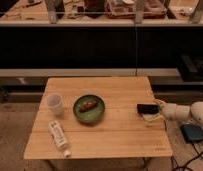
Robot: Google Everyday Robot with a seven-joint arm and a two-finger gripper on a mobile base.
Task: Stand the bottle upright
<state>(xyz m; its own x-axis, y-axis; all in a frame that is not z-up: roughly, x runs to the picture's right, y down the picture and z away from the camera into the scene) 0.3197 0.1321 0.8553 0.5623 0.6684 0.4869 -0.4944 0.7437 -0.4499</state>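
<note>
Camera view | bottle [59, 137] lying flat, near-left of green plate [89, 109], cap end toward camera | gripper [149, 113] right of plate, jaws apart, empty | bottle well apart, leftward

Gripper [147, 113] at right table [120, 142] edge; bare front strip reaches bottle [58, 135]; bowl [89, 109], cup [55, 103] behind.
</note>
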